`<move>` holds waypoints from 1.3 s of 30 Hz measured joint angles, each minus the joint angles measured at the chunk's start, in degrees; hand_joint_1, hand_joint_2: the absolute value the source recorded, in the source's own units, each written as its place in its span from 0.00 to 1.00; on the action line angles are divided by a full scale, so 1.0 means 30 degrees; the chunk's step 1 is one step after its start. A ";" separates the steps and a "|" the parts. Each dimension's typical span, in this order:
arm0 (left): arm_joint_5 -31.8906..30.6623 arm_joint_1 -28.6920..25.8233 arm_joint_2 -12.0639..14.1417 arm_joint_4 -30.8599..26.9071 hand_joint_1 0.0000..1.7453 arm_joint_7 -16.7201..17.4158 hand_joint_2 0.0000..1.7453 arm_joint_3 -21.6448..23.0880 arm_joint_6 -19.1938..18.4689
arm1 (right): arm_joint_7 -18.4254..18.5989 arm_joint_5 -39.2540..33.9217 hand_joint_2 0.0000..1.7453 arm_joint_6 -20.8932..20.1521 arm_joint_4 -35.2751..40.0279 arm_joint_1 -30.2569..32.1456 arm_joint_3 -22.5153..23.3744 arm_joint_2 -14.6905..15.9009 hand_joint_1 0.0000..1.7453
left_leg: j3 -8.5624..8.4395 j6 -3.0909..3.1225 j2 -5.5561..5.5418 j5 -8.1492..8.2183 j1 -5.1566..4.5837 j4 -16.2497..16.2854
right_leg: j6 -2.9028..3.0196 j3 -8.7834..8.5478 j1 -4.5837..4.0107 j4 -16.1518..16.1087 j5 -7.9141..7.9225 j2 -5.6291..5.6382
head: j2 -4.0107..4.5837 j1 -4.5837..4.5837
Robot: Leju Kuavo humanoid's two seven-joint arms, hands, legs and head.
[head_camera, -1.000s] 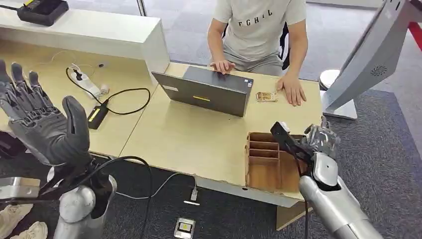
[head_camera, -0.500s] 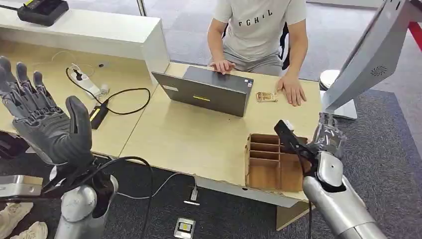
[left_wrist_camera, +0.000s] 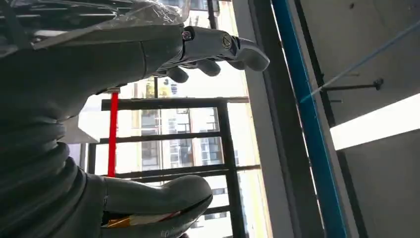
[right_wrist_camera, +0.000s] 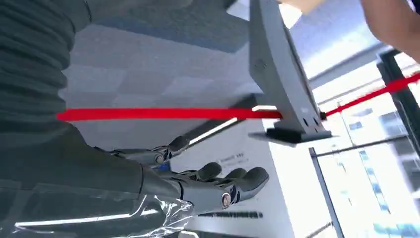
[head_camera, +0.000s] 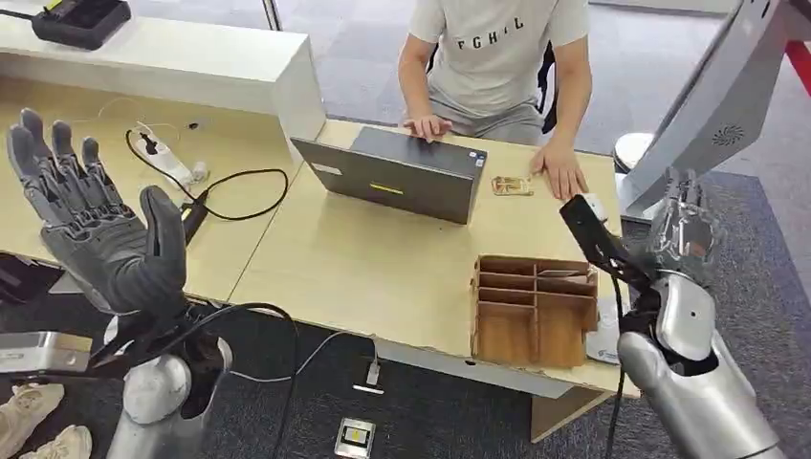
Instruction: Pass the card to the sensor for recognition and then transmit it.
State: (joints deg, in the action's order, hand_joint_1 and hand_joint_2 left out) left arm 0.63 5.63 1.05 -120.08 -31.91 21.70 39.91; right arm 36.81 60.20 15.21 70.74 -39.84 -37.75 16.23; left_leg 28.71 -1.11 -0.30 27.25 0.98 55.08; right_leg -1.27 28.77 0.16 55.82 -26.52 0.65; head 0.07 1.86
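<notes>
Hands sit nearest, both raised in front of the robot. Its left hand (head_camera: pixel 100 229) is held up over the floor short of the desk (head_camera: pixel 363 258), palm showing, fingers spread and upright, gripping nothing. Its right hand (head_camera: pixel 684 228) is lifted past the desk's right end, fingers pointing up, just beside the base of the grey sensor panel (head_camera: pixel 712 115) that leans on its stand. From the wrist, that hand's fingers (right_wrist_camera: pixel 237 179) stretch out nearly straight, and a blue sliver (right_wrist_camera: pixel 161 167) shows between them. I cannot tell whether that sliver is the card, nor whether the hand is actually gripping anything. The sensor panel (right_wrist_camera: pixel 277 64) stands close ahead of the fingertips, apart from them.

Below and to the left of the right hand, a wooden divider box (head_camera: pixel 531 306) sits at the desk's near edge, well clear of the fingers. On the floor under the desk lies a small square device (head_camera: pixel 355 437).

Further back, a grey laptop (head_camera: pixel 402 172) stands open towards a seated person (head_camera: pixel 497 57), one hand on it, the other flat on the desk beside a small wire-and-wood object (head_camera: pixel 513 185). Off to the left lie a black adapter (head_camera: pixel 186 220) and a white power strip (head_camera: pixel 167 158); a black device (head_camera: pixel 81 19) rests on the white counter (head_camera: pixel 191 62) at the back
</notes>
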 joint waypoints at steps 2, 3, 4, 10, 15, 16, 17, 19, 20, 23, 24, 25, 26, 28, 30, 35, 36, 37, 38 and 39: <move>0.0022 0.0022 0.0000 0.0000 0.00 0.0000 1.00 0.0007 0.0000 | 0.0123 0.0863 1.00 0.0356 0.1437 0.0006 0.0198 0.0213 0.00 | 0.0001 0.0000 0.0000 0.0000 0.0003 -0.0002 | 0.0001 0.0000 -0.0001 0.0000 -0.0001 -0.0003 | 0.0000 0.0000; 0.0037 0.0024 0.0000 0.0000 0.00 0.0000 1.00 0.0007 0.0000 | 0.0138 0.1158 1.00 0.0569 0.1937 0.0004 0.0316 0.0301 0.00 | -0.0002 0.0000 -0.0001 0.0000 0.0003 -0.0003 | 0.0000 -0.0002 -0.0003 0.0001 -0.0001 -0.0003 | 0.0000 -0.0007; 0.0088 0.0030 0.0000 0.0000 0.00 0.0000 1.00 0.0008 0.0000 | 0.0145 0.1376 1.00 0.0692 0.2527 0.0012 0.0475 0.0424 0.00 | -0.0001 0.0000 -0.0001 0.0000 0.0003 -0.0003 | 0.0000 -0.0002 -0.0003 0.0001 -0.0001 -0.0001 | 0.0000 -0.0007; 0.0131 0.0069 0.0051 0.0000 0.00 -0.0051 1.00 0.0007 0.0000 | -0.0066 0.0616 1.00 -0.0687 0.5871 0.0714 0.0884 0.1110 0.00 | 0.0002 0.0000 0.0001 0.0000 0.0002 -0.0003 | 0.0000 -0.0011 -0.0004 -0.0001 -0.0001 -0.0001 | 0.0000 -0.0007; 0.0124 0.0044 0.0146 -0.0007 0.00 0.0015 1.00 -0.0015 0.0000 | -0.0452 -0.0089 1.00 -0.1741 0.7122 0.1773 0.0694 0.1255 0.00 | 0.0011 0.0001 -0.0005 0.0000 0.0001 -0.0005 | -0.0001 -0.0014 -0.0004 0.0000 0.0000 -0.0004 | 0.0000 -0.0007; 0.0117 0.0018 0.0175 -0.0007 0.00 0.0014 1.00 -0.0015 0.0000 | -0.0547 -0.0213 1.00 -0.1793 0.7173 0.1954 0.0614 0.1255 0.00 | 0.0014 0.0001 -0.0006 0.0000 0.0001 -0.0005 | -0.0001 -0.0013 -0.0004 0.0001 0.0000 -0.0004 | 0.0000 -0.0007; 0.0109 0.0012 0.0189 -0.0007 0.00 0.0022 1.00 -0.0015 0.0000 | -0.0620 -0.0242 1.00 -0.1792 0.7173 0.2102 0.0534 0.1248 0.00 | 0.0015 0.0001 -0.0008 0.0000 0.0001 -0.0004 | -0.0001 -0.0014 -0.0004 0.0001 0.0000 -0.0006 | 0.0000 0.0000; 0.0087 0.0008 0.0211 -0.0007 0.00 0.0022 1.00 -0.0022 0.0000 | -0.0721 -0.0322 1.00 -0.1792 0.7166 0.2285 0.0374 0.1248 0.00 | 0.0018 0.0001 -0.0010 0.0000 0.0001 -0.0005 | 0.0000 -0.0011 -0.0004 0.0002 0.0000 -0.0008 | 0.0000 0.0000; 0.0080 0.0005 0.0219 -0.0007 0.00 0.0022 1.00 -0.0022 0.0000 | -0.0758 -0.0359 1.00 -0.1828 0.7166 0.2328 0.0294 0.1248 0.00 | 0.0018 0.0001 -0.0009 0.0000 0.0001 -0.0005 | -0.0001 -0.0012 -0.0004 0.0003 0.0000 -0.0008 | 0.0000 -0.0007; 0.0080 -0.0008 0.0262 -0.0007 0.00 0.0022 1.00 -0.0029 0.0000 | -0.1130 -0.0760 1.00 -0.2624 0.7129 0.2454 0.0067 0.1241 0.00 | 0.0022 0.0001 -0.0011 0.0000 0.0002 -0.0007 | 0.0000 -0.0012 -0.0006 0.0007 -0.0001 -0.0008 | 0.0000 -0.0007; 0.0087 -0.0023 0.0262 -0.0015 0.00 0.0022 1.00 -0.0037 0.0000 | -0.1347 -0.0912 1.00 -0.2951 0.7050 0.2493 -0.0070 0.1183 0.00 | 0.0024 0.0001 -0.0011 0.0000 0.0002 -0.0008 | 0.0000 -0.0011 -0.0006 0.0007 -0.0001 -0.0008 | 0.0000 -0.0007; 0.0109 -0.0036 0.0262 -0.0015 0.00 0.0015 1.00 -0.0044 0.0000 | -0.1444 -0.0979 1.00 -0.3039 0.6983 0.2528 -0.0174 0.1138 0.00 | 0.0026 0.0001 -0.0011 0.0000 0.0002 -0.0008 | 0.0000 -0.0010 -0.0006 0.0007 -0.0001 -0.0008 | 0.0000 -0.0007; 0.0131 -0.0048 0.0270 -0.0022 0.00 0.0014 1.00 -0.0058 0.0000 | -0.1596 -0.1036 1.00 -0.3133 0.6823 0.2563 -0.0348 0.1087 0.00 | 0.0028 0.0001 -0.0012 0.0000 0.0002 -0.0008 | 0.0000 -0.0009 -0.0006 0.0007 -0.0001 -0.0008 | 0.0000 0.0000; 0.0124 -0.0090 0.0270 -0.0044 0.00 0.0014 1.00 -0.0102 0.0000 | -0.1864 -0.1240 1.00 -0.3431 0.6540 0.2565 -0.0594 0.0920 0.00 | 0.0031 0.0001 -0.0012 0.0000 0.0003 -0.0010 | 0.0000 -0.0012 -0.0007 0.0009 -0.0001 -0.0008 | 0.0000 0.0000; 0.0051 -0.0154 0.0270 -0.0131 0.00 0.0015 1.00 -0.0139 0.0000 | -0.2179 -0.1445 1.00 -0.3643 0.6064 0.2553 -0.0895 0.0686 0.00 | 0.0035 0.0001 -0.0012 0.0000 0.0008 -0.0011 | 0.0000 -0.0012 -0.0014 0.0012 -0.0001 -0.0009 | 0.0000 -0.0007; -0.0219 -0.0361 0.0262 -0.0364 0.00 0.0022 1.00 -0.0314 0.0000 | -0.2710 -0.1685 1.00 -0.3628 0.4267 0.2313 -0.1688 -0.0084 0.00 | 0.0039 0.0001 -0.0015 -0.0001 0.0008 -0.0012 | 0.0000 -0.0012 -0.0014 0.0015 -0.0001 -0.0014 | 0.0000 0.0000; -0.0248 -0.0424 0.0269 -0.0400 0.00 0.0022 1.00 -0.0349 0.0000 | -0.2754 -0.1757 1.00 -0.3628 0.3846 0.2186 -0.1848 -0.0245 0.00 | 0.0037 0.0001 -0.0015 -0.0001 0.0009 -0.0012 | 0.0001 -0.0011 -0.0014 0.0015 -0.0001 -0.0014 | 0.0000 -0.0007; -0.0291 -0.0518 0.0263 -0.0466 0.00 0.0022 1.00 -0.0393 0.0000 | -0.2776 -0.1844 1.00 -0.3642 0.3365 0.2064 -0.1979 -0.0420 0.00 | 0.0039 0.0001 -0.0015 -0.0001 0.0010 -0.0012 | 0.0001 -0.0009 -0.0015 0.0016 -0.0001 -0.0014 | 0.0000 -0.0001; -0.0335 -0.0603 0.0262 -0.0510 0.00 0.0022 1.00 -0.0445 0.0000 | -0.2812 -0.1874 1.00 -0.3650 0.2884 0.1962 -0.2117 -0.0587 0.00 | 0.0039 0.0001 -0.0015 -0.0001 0.0010 -0.0012 | 0.0001 -0.0010 -0.0016 0.0016 -0.0002 -0.0015 | 0.0000 -0.0007; -0.0343 -0.0690 0.0262 -0.0554 0.00 0.0022 1.00 -0.0503 0.0000 | -0.2893 -0.1896 1.00 -0.3680 0.2311 0.1814 -0.2279 -0.0764 0.00 | 0.0040 0.0001 -0.0015 -0.0001 0.0011 -0.0013 | 0.0001 -0.0009 -0.0016 0.0017 -0.0002 -0.0016 | 0.0000 -0.0007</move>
State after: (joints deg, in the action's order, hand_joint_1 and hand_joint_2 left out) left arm -0.39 3.56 1.84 -121.74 -31.85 20.20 39.91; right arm 28.13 54.51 4.17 77.67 -34.40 -44.59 13.94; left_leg 28.83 -1.10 -0.35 27.25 1.01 55.04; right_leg -1.27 28.74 0.11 55.87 -26.53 0.60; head 0.07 1.84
